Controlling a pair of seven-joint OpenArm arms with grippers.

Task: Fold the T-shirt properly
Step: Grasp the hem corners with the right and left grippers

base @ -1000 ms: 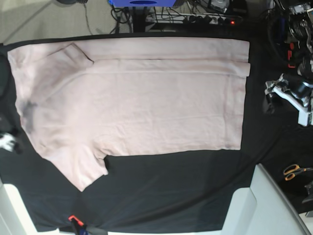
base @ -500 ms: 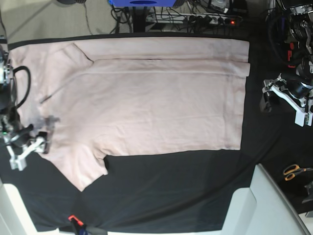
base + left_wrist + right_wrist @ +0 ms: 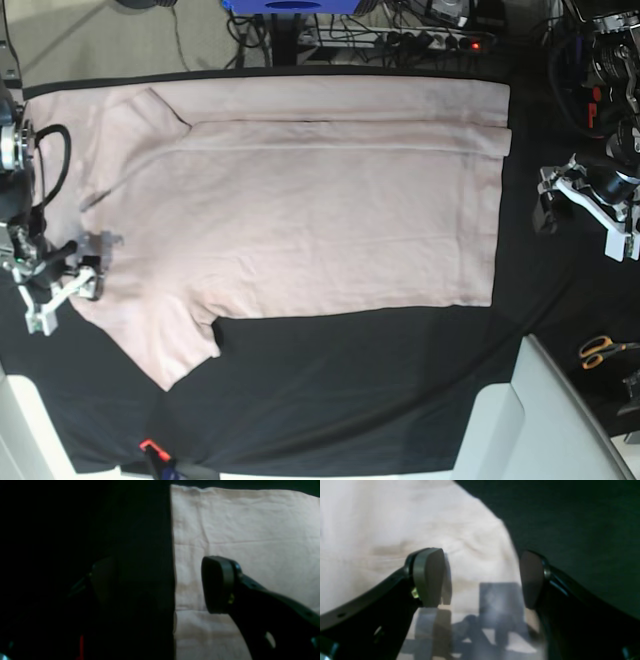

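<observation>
T-shirt lies flat on the worktop; my right claw gapes empty at its collar edge, my left claw spread empty beside the right hem.

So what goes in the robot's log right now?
T-shirt: flat, top edge folded | right gripper: open, over collar edge | left gripper: open, off shirt

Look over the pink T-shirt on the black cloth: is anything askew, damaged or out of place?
Nothing damaged. The T-shirt lies flat, its far side folded in, with one sleeve still sticking out toward the near edge of the black cloth.
</observation>
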